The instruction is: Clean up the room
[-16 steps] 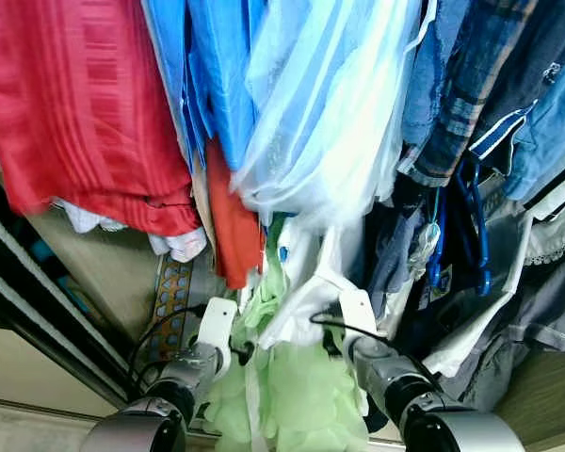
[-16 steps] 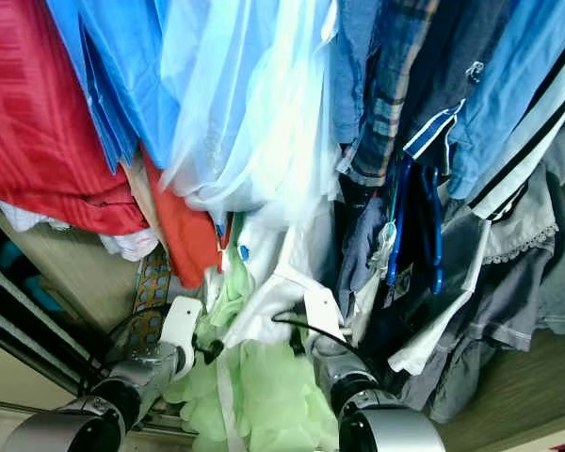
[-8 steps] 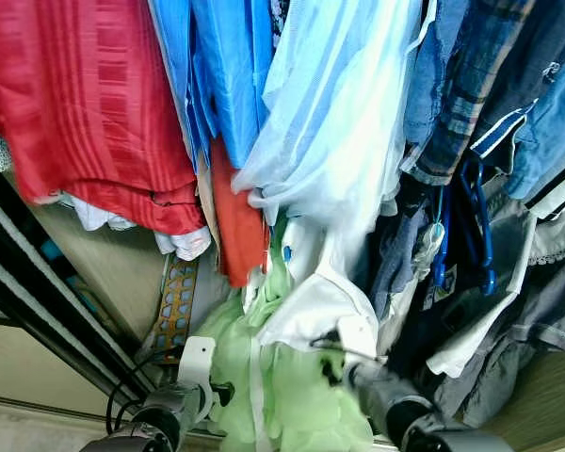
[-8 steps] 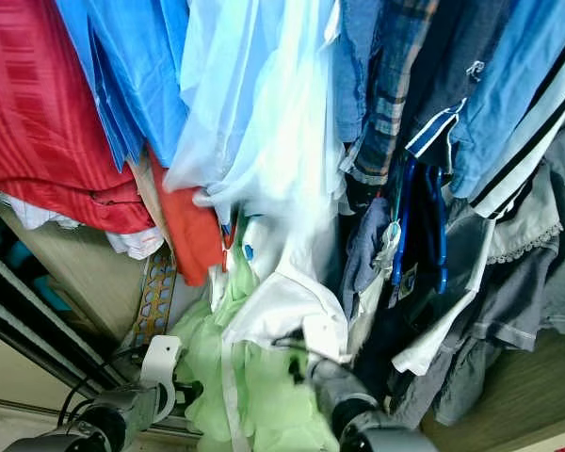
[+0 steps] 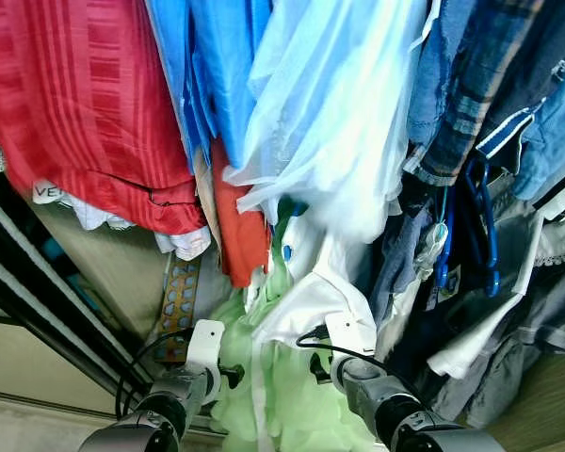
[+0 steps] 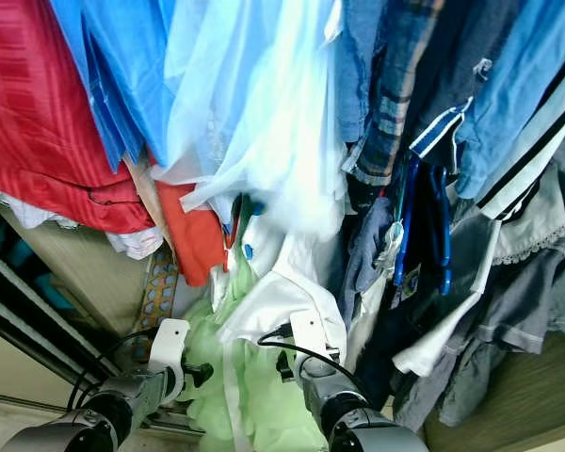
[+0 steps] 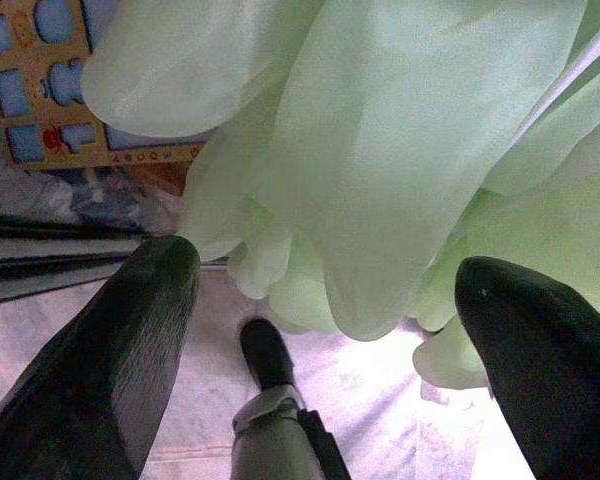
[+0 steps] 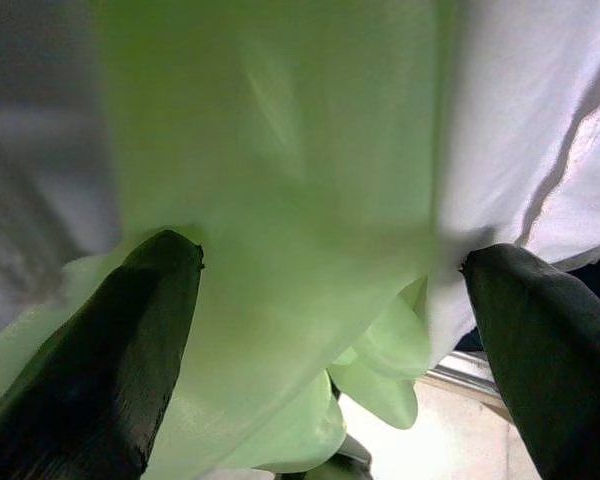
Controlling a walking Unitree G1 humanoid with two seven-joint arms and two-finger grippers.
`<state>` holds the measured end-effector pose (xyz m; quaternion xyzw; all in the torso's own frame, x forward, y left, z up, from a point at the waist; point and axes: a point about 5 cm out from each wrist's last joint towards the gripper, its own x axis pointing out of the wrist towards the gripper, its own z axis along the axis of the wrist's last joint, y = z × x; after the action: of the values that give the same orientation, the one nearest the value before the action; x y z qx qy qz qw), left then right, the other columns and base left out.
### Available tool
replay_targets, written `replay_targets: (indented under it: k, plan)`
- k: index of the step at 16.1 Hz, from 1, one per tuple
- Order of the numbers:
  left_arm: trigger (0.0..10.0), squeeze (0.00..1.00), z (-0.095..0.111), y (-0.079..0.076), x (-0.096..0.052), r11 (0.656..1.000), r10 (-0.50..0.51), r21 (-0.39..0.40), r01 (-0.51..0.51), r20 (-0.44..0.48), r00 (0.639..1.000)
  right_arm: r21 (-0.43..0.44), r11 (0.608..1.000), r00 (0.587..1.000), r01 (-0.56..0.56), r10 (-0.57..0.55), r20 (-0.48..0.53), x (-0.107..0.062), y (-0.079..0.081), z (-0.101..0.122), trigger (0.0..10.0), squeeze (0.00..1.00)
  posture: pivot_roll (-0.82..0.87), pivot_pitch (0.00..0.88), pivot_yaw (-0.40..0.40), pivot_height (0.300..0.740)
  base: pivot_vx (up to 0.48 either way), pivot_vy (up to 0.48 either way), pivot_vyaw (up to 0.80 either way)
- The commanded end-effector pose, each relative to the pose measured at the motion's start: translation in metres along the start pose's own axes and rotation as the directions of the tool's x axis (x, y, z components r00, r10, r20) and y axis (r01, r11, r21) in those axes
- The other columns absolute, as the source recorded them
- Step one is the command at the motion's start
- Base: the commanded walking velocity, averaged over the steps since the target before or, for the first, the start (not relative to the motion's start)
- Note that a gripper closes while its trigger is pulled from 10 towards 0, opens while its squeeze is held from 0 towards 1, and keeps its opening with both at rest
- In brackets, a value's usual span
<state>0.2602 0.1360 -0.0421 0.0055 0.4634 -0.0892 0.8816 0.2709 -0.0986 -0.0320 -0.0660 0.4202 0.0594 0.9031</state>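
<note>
Judging from both claws, the left claw (image 7: 325,300) and right claw (image 8: 330,290), being spread apart around the pale green garment (image 5: 292,395), a fuller bunch of its slippery sheer cloth was best gathered before closing.

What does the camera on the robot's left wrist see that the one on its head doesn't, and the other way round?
The left wrist view alone shows the left gripper from close up: its two black fingers spread wide apart, with pale floor below. The head's left eye view alone takes in the whole rack: a red garment, blue garments, a sheer white garment, dark clothes and a blue hanger. Both show the pale green frilly garment and the patterned board behind it.
</note>
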Motion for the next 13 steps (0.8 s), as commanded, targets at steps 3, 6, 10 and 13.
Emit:
replay_targets:
  k: [3, 6, 10, 13]
  plan:
    - [10.0, 0.00, 0.005, 0.001, 0.000, 0.999, 0.000, 0.036, -0.001, 0.014, 1.000, -0.074, 0.997, 0.999, -0.022, 0.025, 0.036, 0.000, 0.005, 0.011, 10.0, 0.00, -0.15, 0.000, 0.066, 0.740, 0.000, 0.000, 0.27]
    - [10.0, 0.00, 0.004, -0.001, 0.000, 0.998, -0.009, 0.056, 0.009, 0.006, 1.000, -0.066, 0.997, 0.999, -0.026, 0.028, 0.034, 0.000, 0.006, 0.011, 10.0, 0.00, -0.15, 0.000, 0.060, 0.740, 0.000, 0.000, 0.80]
    - [10.0, 0.00, 0.005, -0.002, 0.000, 0.998, -0.017, 0.054, 0.016, 0.009, 1.000, -0.100, 0.994, 0.998, -0.045, 0.049, 0.036, -0.001, 0.008, 0.011, 10.0, 0.00, -0.15, 0.000, 0.062, 0.740, 0.000, 0.000, 0.80]
    - [10.0, 0.00, 0.007, -0.005, 0.000, 0.998, -0.029, 0.058, 0.027, 0.021, 0.999, -0.100, 0.990, 0.995, -0.098, 0.101, 0.024, -0.001, 0.015, 0.009, 10.0, 0.00, -0.15, 0.000, 0.062, 0.740, 0.000, 0.000, 0.80]
